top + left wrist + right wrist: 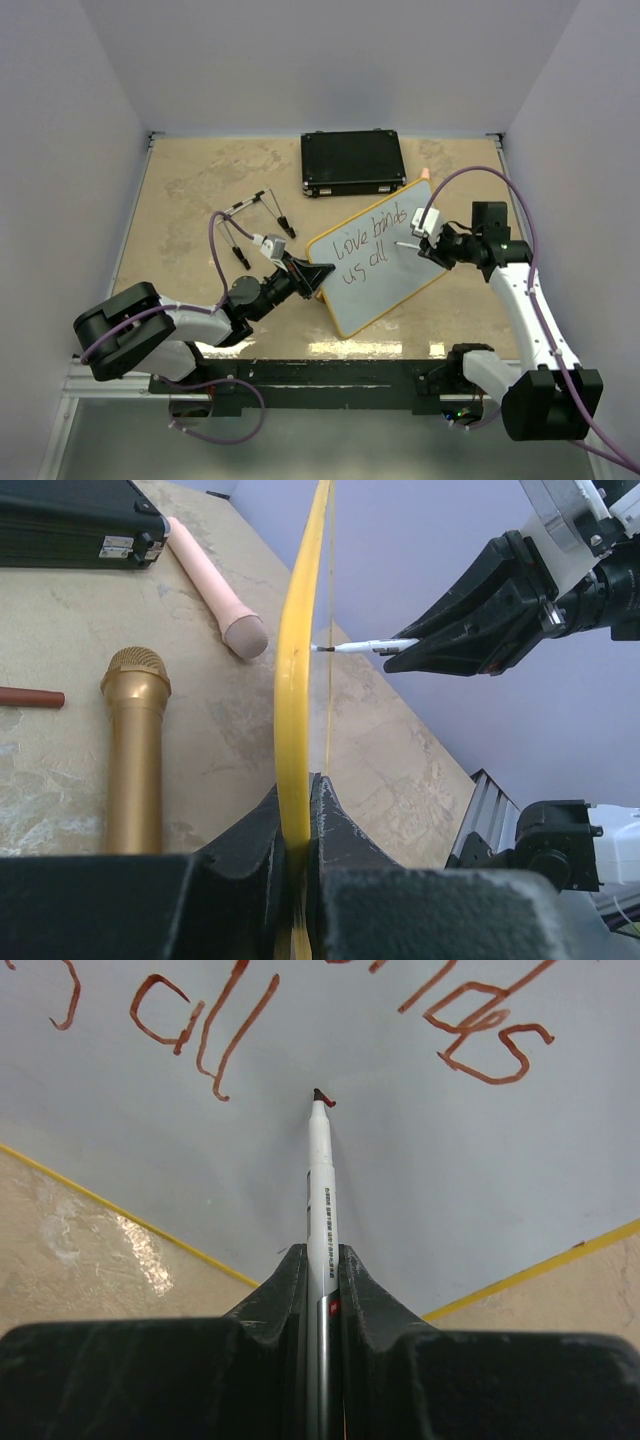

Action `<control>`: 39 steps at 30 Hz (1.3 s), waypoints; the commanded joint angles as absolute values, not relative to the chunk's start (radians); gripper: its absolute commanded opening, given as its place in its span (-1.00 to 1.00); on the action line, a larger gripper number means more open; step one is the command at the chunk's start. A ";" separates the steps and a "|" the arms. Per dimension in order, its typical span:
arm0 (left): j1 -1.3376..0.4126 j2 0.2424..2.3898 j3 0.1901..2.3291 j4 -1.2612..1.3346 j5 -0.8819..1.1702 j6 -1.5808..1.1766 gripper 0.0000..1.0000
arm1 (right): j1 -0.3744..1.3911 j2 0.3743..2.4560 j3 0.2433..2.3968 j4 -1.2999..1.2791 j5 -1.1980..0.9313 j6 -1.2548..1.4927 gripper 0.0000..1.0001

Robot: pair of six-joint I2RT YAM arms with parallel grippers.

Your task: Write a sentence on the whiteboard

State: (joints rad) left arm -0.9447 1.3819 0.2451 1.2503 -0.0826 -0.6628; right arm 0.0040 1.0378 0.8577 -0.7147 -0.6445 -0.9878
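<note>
Two grippers are engaged on one flat rectangular whiteboard [400, 285] with a pale glossy face, a thin yellow-orange frame and rounded corners. The whiteboard is located near the middle of the mottled beige table [190, 190], turned at a slant and held at a tilt. The left gripper [322, 275] has its fingers [335, 830] closed tight on the frame at the board's left edge; the wrist view shows the frame edge-on, pinched between both black pads. The right gripper [432, 247] is closed on the barrel of a slim white marker [320, 1190], which projects straight out between its fingers. The marker tip touches the board face, with a small fresh mark at the contact point. The sentence [365, 245], in thin dark reddish cursive, reads "love binds us all" in two slanted lines; the tip sits right of "all" and under "binds". A black rectangular case [352, 163] lies beyond the board's far side, apart from it. On the table behind the board, the left wrist view shows a gold microphone [135, 750] and a pink microphone [215, 585].
</note>
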 commanded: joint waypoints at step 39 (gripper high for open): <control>-0.954 1.396 0.255 1.200 -0.043 -0.575 -1.00 | 0.069 1.022 0.864 -0.589 -0.517 -0.868 -1.00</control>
State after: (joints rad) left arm -0.9443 1.3838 0.2451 1.2480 -0.1028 -0.6701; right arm 0.0673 1.0359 0.8440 -0.6968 -0.5453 -0.9081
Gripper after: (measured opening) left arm 0.091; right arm 0.133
